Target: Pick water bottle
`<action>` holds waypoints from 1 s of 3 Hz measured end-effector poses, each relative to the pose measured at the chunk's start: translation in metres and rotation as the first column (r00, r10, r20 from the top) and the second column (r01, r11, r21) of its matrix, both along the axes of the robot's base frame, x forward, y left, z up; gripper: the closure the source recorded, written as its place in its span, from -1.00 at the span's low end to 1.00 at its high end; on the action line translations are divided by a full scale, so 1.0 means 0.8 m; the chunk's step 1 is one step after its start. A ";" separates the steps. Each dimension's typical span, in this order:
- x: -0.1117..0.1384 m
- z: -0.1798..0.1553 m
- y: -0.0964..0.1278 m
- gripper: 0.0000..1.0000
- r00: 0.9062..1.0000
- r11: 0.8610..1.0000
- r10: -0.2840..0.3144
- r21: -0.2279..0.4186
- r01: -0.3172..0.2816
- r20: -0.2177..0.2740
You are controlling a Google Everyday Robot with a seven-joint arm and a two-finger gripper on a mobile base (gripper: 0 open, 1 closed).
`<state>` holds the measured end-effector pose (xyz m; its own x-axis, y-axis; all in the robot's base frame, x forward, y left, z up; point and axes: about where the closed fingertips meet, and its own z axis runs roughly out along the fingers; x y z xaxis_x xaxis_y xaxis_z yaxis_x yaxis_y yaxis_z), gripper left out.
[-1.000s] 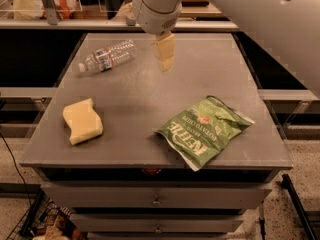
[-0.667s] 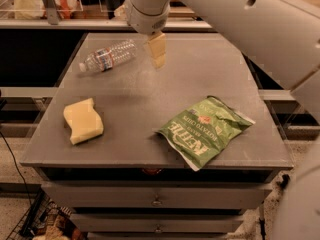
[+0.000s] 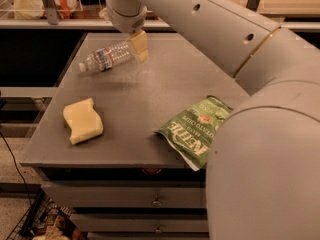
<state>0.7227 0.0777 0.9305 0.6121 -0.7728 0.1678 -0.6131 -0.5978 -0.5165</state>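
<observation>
Wire basket (image 3: 42,223) on the floor at bottom left, partly cut off. Grey table (image 3: 165,89) fills the middle, with drawers (image 3: 155,201) under its front edge. Yellow sponge (image 3: 82,120) lies flat on the table's front-left part, near the left edge. Behind it, at back left, the water bottle (image 3: 107,57) lies on its side, white cap (image 3: 82,67) pointing left toward the table edge and base pointing right; its label band runs around the middle. Bottle and sponge are well apart. Gripper (image 3: 140,46) hangs point-down just at the bottle's base end and overlaps it in this view. Contact can't be told, and whether the claw is spread or pressed together can't be told either. It doesn't appear to hold anything. Green chip bag (image 3: 192,129) lies flat at front right, its lower corner sticking over the table's front edge and its right side hidden by the arm (image 3: 260,134). The arm runs from the gripper at top across to the right and fills the lower-right corner.
</observation>
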 end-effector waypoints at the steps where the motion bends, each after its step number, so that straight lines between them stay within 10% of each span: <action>1: 0.020 -0.012 0.029 -1.00 0.999 0.999 0.035 -0.011 -0.035 -0.001; 3: 0.034 -0.042 0.075 -1.00 0.997 0.996 0.075 -0.057 -0.075 -0.009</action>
<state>0.7495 0.1377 0.8971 0.6694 -0.7138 0.2058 -0.5689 -0.6707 -0.4760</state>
